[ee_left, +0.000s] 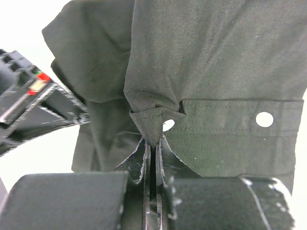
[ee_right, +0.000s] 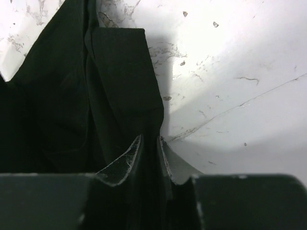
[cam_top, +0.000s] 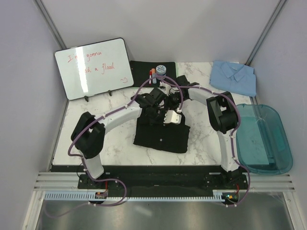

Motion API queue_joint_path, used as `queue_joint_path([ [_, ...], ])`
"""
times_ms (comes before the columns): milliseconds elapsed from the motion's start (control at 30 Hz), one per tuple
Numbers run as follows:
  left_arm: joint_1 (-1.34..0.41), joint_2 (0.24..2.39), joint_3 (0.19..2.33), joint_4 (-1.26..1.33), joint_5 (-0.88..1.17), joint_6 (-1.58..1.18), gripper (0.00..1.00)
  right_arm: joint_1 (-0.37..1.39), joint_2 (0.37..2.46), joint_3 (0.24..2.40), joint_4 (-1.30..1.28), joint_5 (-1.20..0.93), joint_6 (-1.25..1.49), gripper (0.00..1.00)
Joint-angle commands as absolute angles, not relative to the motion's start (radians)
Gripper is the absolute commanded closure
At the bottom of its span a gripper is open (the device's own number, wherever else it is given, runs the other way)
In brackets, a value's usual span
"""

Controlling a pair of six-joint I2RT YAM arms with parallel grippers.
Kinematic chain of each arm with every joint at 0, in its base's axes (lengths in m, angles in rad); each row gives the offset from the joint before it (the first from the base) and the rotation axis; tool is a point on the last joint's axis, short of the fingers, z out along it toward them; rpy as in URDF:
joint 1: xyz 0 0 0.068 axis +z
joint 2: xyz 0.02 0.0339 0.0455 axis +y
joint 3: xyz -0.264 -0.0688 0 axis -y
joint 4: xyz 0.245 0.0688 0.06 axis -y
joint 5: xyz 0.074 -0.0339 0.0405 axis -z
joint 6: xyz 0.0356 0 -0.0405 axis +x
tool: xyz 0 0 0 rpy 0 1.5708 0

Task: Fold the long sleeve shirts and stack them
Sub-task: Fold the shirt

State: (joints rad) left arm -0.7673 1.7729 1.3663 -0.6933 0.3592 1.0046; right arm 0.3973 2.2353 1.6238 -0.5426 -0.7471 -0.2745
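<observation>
- Black shirt (cam_top: 160, 136) lies mid-bench (cam_top: 120, 139), I judge it half folded; left gripper (ee_left: 153, 143) pinches its cloth, right gripper (ee_right: 149, 143) is slightly open at its edge.
- Light blue shirt (cam_top: 233, 76) waits at the far right corner; stacking is not yet done.

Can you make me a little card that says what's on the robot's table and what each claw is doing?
Left gripper: shut on a pinch of the black shirt
Right gripper: jaws slightly open at the black shirt's edge
Light blue shirt: folded, back right corner
Teal bin: at the right side
Whiteboard: back left, propped up
</observation>
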Motion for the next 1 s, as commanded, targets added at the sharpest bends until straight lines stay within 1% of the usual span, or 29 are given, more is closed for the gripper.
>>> queue_joint_path([
  [0,-0.730,1.807,1.427,-0.609,0.373,1.095,0.98,0.413,2.246,1.595,-0.615,-0.742,-0.314,0.79],
  [67,-0.719,1.812,1.439,-0.591,0.367,1.103,0.98,0.413,2.249,1.598,-0.615,-0.742,-0.314,0.83],
  [167,-0.704,1.838,1.457,-0.584,0.354,1.129,0.98,0.413,2.255,1.605,-0.620,-0.745,-0.311,0.85],
  [267,-0.693,1.864,1.462,-0.575,0.345,1.147,0.98,0.411,2.256,1.611,-0.623,-0.749,-0.311,0.85],
  [333,-0.686,1.887,1.462,-0.563,0.345,1.152,0.94,0.411,2.258,1.618,-0.624,-0.749,-0.313,0.85],
  [433,-0.675,1.911,1.462,-0.542,0.334,1.147,0.84,0.413,2.261,1.634,-0.641,-0.743,-0.321,0.83],
  [500,-0.663,1.917,1.463,-0.531,0.328,1.131,0.78,0.411,2.261,1.652,-0.655,-0.733,-0.321,0.80],
  [567,-0.647,1.904,1.473,-0.531,0.334,1.109,0.73,0.408,2.247,1.669,-0.661,-0.704,-0.308,0.72],
  [600,-0.641,1.890,1.476,-0.531,0.342,1.079,0.62,0.403,2.243,1.698,-0.664,-0.695,-0.302,0.70],
  [667,-0.620,1.837,1.479,-0.548,0.368,1.052,0.59,0.388,2.224,1.736,-0.681,-0.666,-0.282,0.60],
  [700,-0.609,1.816,1.482,-0.560,0.382,1.016,0.47,0.381,2.217,1.774,-0.681,-0.652,-0.272,0.56],
  [733,-0.595,1.800,1.488,-0.575,0.400,0.993,0.46,0.370,2.204,1.795,-0.681,-0.644,-0.261,0.48],
  [800,-0.555,1.755,1.486,-0.615,0.437,0.922,0.43,0.327,2.188,1.850,-0.686,-0.643,-0.218,0.39],
  [833,-0.537,1.746,1.489,-0.623,0.452,0.889,0.27,0.310,2.181,1.865,-0.686,-0.643,-0.204,0.33],
  [867,-0.493,1.729,1.489,-0.646,0.497,0.856,0.24,0.270,2.177,1.877,-0.689,-0.653,-0.192,0.30],
  [933,-0.451,1.723,1.483,-0.666,0.538,0.787,0.23,0.229,2.157,1.890,-0.689,-0.673,-0.147,0.26],
  [967,-0.407,1.723,1.479,-0.672,0.575,0.757,0.23,0.180,2.151,1.888,-0.698,-0.699,-0.129,0.25],
])
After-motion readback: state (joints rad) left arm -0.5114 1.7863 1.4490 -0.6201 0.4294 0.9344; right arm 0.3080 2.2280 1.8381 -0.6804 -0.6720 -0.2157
